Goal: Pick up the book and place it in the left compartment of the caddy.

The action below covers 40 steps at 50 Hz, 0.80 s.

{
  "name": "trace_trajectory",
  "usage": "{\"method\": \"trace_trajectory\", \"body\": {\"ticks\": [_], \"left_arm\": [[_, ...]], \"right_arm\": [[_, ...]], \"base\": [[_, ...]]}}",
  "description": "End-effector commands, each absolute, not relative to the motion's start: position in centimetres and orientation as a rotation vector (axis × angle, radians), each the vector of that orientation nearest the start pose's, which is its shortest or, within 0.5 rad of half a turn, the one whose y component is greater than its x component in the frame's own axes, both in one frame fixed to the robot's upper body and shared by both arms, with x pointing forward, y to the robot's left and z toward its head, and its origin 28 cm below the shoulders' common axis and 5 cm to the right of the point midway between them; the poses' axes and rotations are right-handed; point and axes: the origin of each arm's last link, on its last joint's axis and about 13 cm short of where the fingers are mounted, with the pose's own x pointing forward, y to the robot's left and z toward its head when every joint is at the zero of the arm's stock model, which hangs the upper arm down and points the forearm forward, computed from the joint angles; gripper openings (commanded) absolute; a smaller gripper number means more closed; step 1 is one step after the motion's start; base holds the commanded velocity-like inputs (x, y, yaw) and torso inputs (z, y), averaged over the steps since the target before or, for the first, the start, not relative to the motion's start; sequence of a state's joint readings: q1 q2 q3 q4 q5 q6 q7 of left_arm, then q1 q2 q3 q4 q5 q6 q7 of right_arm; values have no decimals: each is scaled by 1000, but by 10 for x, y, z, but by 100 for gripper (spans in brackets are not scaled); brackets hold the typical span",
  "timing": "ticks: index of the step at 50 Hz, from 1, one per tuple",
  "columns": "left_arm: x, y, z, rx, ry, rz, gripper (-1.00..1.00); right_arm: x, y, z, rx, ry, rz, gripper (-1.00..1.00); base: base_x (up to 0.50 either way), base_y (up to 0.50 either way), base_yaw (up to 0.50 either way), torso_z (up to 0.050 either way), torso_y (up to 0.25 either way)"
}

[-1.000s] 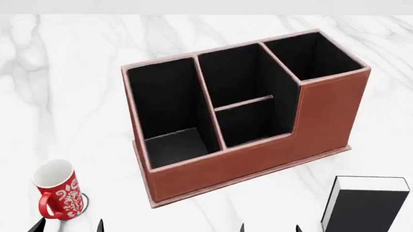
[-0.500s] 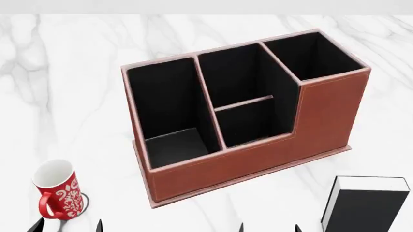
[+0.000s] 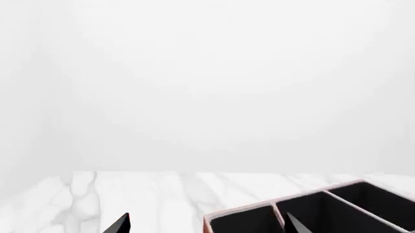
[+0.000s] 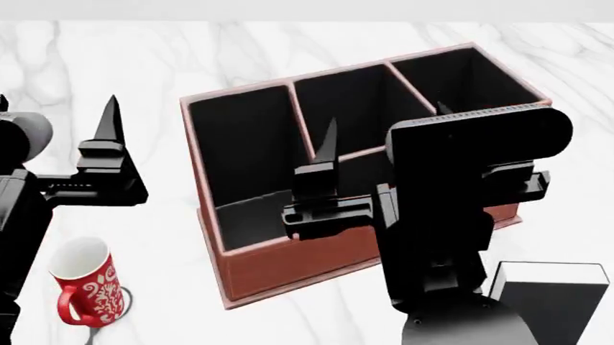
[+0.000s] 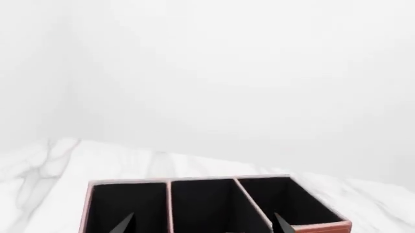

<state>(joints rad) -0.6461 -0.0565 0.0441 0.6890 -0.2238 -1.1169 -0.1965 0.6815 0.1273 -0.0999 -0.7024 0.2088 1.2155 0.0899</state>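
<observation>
The reddish-brown caddy (image 4: 287, 264) sits mid-table, black inside, its taller end at the right. Its left compartment (image 4: 244, 144) holds nothing. The black book (image 4: 554, 305) with white page edges stands at the near right, partly hidden behind my right arm. My right gripper (image 4: 384, 123) hovers open above the caddy's front, one finger behind the arm's black block. My left gripper (image 4: 56, 113) is open at the far left, above the table and apart from the caddy. The right wrist view looks over the caddy (image 5: 194, 180) between open fingers (image 5: 202, 224). A caddy corner (image 3: 292, 200) lies between the left gripper's tips (image 3: 207, 224).
A red-and-white patterned mug (image 4: 86, 287) stands at the near left, below my left arm. White marble table (image 4: 144, 65) stretches around the caddy. A plain white wall rises behind the table's far edge.
Both arms have risen from the bottom edge into the head view, now level with the caddy. The book, caddy and mug have not moved.
</observation>
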Motion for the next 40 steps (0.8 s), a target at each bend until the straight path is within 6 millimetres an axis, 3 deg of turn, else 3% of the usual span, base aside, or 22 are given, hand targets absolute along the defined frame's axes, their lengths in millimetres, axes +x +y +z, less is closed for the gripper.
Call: {"method": "trace_trajectory", "body": {"ticks": [1,15,23,40], "left_arm": [[240,192,270,-10,-286,-33,100],[241,192,269,-5,-285,-33,100],[240,192,270,-3,-287,-32,100],[240,193,269,-4,-286,-31,100]], "right_arm": [[241,-92,270,-138,-203,126,100],[241,-93,270,-142,-199,145,100],[242,-93,269,-140,-189,150,100],[243,-91,269,-146,-195,136,100]], "base": [[0,0,0,0,0],[0,0,0,0,0],[0,-471,0,0,0],[0,0,0,0,0]]}}
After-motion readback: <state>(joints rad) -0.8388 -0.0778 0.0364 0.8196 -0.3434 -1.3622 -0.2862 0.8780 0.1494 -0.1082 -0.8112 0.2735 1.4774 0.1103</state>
